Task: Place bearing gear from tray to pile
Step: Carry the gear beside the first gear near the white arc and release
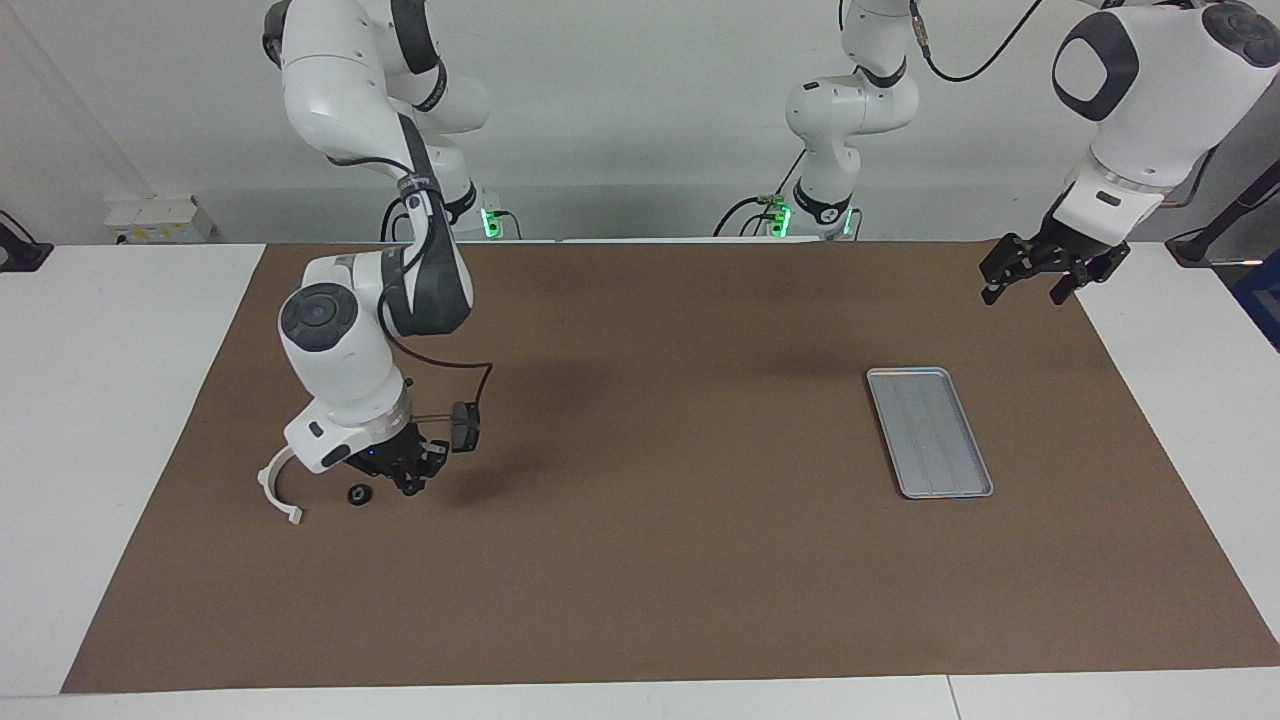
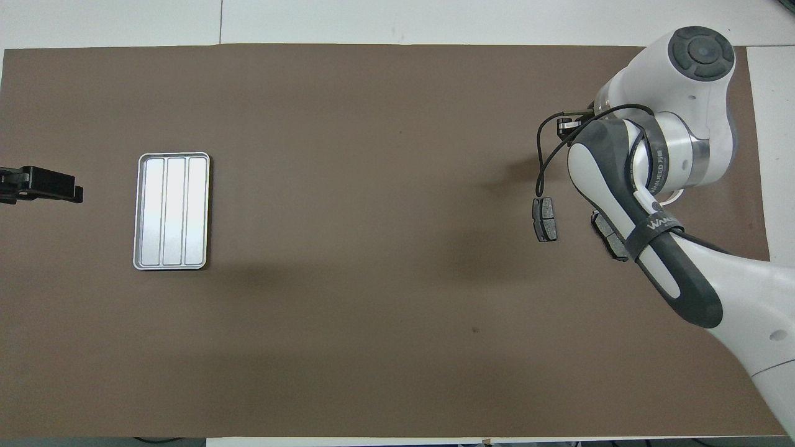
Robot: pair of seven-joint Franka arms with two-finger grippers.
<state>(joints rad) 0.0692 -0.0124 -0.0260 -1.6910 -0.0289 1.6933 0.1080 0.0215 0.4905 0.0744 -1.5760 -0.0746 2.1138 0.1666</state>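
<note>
The silver tray lies toward the left arm's end of the table with nothing in it. At the right arm's end is the pile. It holds a white half-ring bracket, a small black bearing gear on the mat and a dark brake pad. A second pad is half covered by the arm. My right gripper hangs low just beside the gear, fingertips slightly apart. Whether something small sits between them does not show. My left gripper waits open, raised over the mat's short edge.
A brown mat covers most of the white table. The right arm's wrist hides the gear and most of the bracket in the overhead view. Its cable loops toward the nearer brake pad.
</note>
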